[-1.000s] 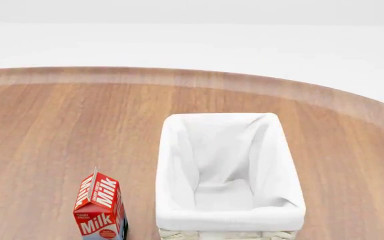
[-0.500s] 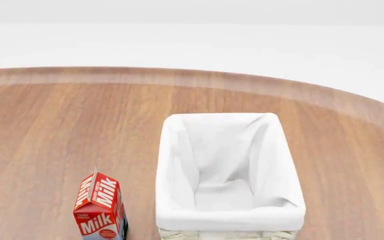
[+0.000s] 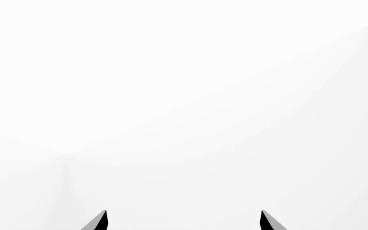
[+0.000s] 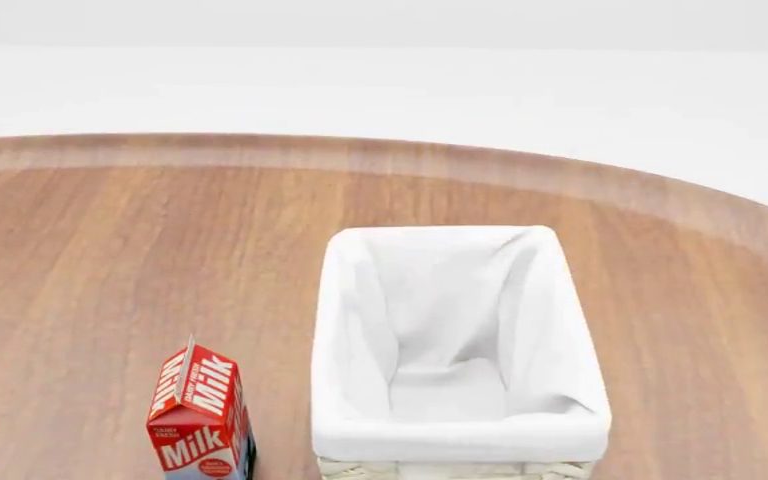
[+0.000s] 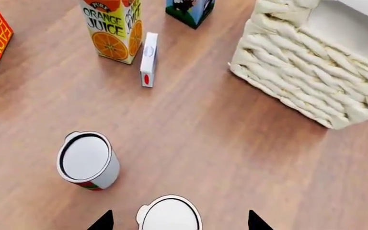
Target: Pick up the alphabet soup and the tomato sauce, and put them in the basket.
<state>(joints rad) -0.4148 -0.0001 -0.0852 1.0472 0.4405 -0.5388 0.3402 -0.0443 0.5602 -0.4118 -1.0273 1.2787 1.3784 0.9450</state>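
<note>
Two cans stand on the worktop (image 5: 197, 143) under my spread right claw (image 5: 180, 221): tomato sauce (image 5: 88, 160), another (image 5: 169, 214) between its tips. Basket (image 5: 312, 72) nearby. Left claw (image 3: 184, 220) spread, facing blank white.

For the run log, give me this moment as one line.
basket empty | right hand open over a can | tomato sauce on table beside it | left hand open, holding nothing

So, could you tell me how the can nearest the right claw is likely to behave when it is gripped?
The can stands upright between the right claw tips, so a side grip should probably suit it. It looks rigid, unlikely to deform. Its smooth round wall may slip, and it would probably roll if tipped.
</note>
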